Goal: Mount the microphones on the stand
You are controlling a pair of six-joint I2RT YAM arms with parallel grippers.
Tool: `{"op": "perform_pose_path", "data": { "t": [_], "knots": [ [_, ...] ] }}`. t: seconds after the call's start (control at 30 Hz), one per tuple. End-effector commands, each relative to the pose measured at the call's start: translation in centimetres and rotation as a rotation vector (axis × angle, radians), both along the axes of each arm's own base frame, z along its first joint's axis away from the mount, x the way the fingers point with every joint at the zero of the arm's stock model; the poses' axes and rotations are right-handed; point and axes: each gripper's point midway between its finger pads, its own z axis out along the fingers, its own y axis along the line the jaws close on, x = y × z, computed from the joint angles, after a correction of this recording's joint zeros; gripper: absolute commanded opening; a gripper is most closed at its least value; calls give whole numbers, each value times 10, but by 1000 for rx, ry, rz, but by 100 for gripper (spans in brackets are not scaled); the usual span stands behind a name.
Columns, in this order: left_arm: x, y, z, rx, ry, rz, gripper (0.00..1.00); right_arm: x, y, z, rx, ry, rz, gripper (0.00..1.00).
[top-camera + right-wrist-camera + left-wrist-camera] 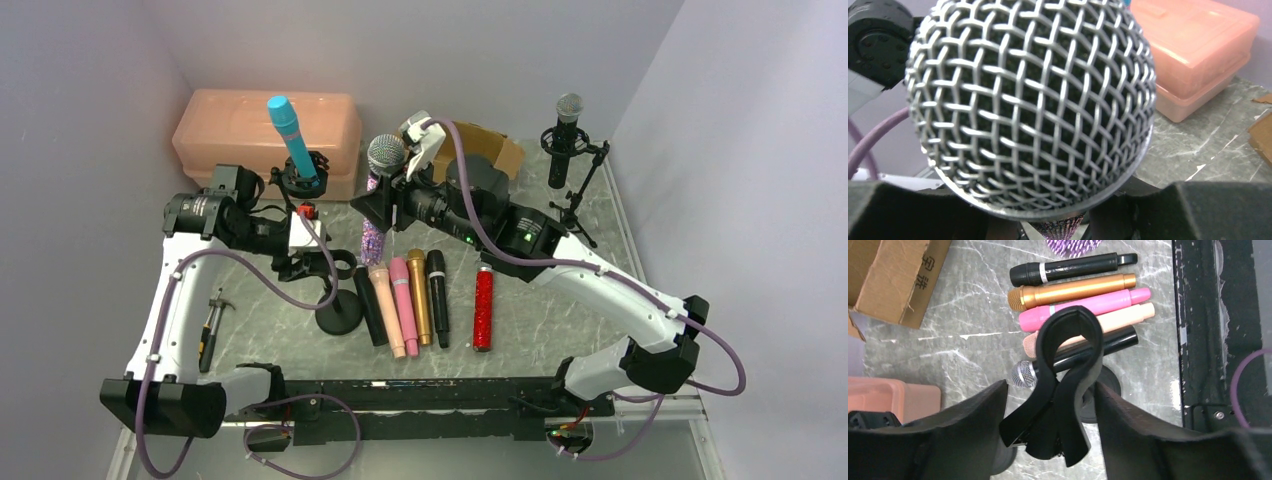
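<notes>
The mounted microphones (290, 135) number 2. The right end effector (388, 195) grasps the purple glitter microphone (385, 155). The left end effector (1050, 425), released, straddles the clip (1068, 340). The row of 6 (418, 300) waits beneath it.

Overhead, close wrist views; shared microphones (404, 305)

This is a robotics lab test cell rather than a lived-in room. Two white-and-black robot arms, left (172, 295) and right (610, 290), are bolted to a black metal rail (440, 392) along the near edge of a grey marble-patterned table (560, 320), with loose purple cables (283, 295) trailing from them. Bare pale grey walls (80, 100) box the table in. A translucent peach plastic storage box (240, 130) sits at its far left corner. A row of coloured handheld microphones (410, 300) lies sorted like test props.
</notes>
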Motion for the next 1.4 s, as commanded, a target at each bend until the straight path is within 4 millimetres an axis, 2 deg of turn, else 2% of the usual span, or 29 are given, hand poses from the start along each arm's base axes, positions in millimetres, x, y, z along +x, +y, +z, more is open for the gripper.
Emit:
{"op": "perform_pose_path", "data": {
  "t": [0.0, 0.13, 0.3, 0.47, 0.53, 0.57, 0.67, 0.83, 0.97, 1.27, 1.37],
  "knots": [
    [-5, -6, 12, -66, 50, 67, 64, 16, -1, 46, 186, -101, -99, 5],
    [-4, -3, 6, -80, 51, 167, 48, 19, -1, 44, 206, -129, -170, 3],
    [4, 5, 1, -118, 36, 338, 50, 19, 3, 39, 233, -137, -250, 1],
    [7, 9, 2, -154, 37, 438, 52, 15, 17, 34, 240, -142, -265, 0],
    [3, 9, 1, -155, 46, 436, 57, 16, 25, 32, 240, -138, -259, 0],
    [2, 9, 1, -153, 51, 436, 63, 16, 28, 33, 241, -137, -255, 0],
    [-9, 7, 3, -138, 47, 387, 98, 20, 37, 28, 224, -127, -256, 0],
    [-24, 3, 14, -132, -30, 283, 100, 23, 40, 17, 209, -116, -269, 0],
    [-28, 1, 22, -126, -90, 215, 99, 24, 40, 15, 208, -114, -269, 0],
    [-14, 8, 9, -53, -11, 182, 99, 19, 33, 11, 203, -113, -260, 0],
    [-16, 9, 6, -49, 14, 162, 99, 16, 30, 7, 199, -112, -256, 0]
  ]
}}
